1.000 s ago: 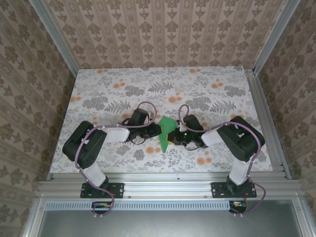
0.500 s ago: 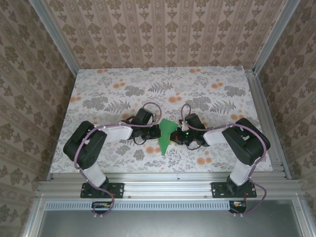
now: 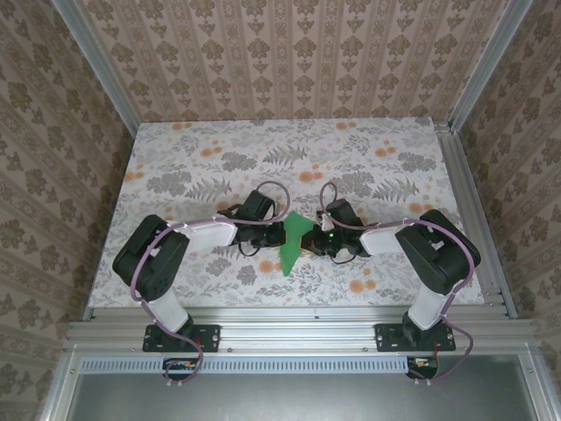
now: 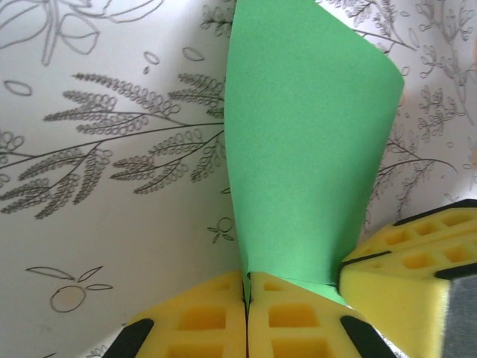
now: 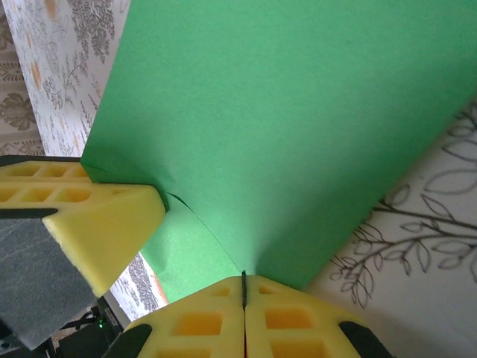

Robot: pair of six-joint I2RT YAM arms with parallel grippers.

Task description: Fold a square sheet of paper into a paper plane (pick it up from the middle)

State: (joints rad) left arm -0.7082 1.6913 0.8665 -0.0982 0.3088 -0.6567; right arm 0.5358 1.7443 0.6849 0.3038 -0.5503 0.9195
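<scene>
well along: sheet's picked up and pinched, no plane yet

the square sheet of paper is up off the surface, held between the two arms near the front middle, and it's already creased into a narrow shape. the left fingers are closed tight on one edge of it, and the right fingers are clamped on it from the other side, the two sets just beside each other. so the pickup looks done and the folding is well along, with a pointed nose toward the front imo. vs a second ago: the right wrist has shifted slightly away, the left fingers have closed the last bit, and the green looks about as wide from above.
</scene>
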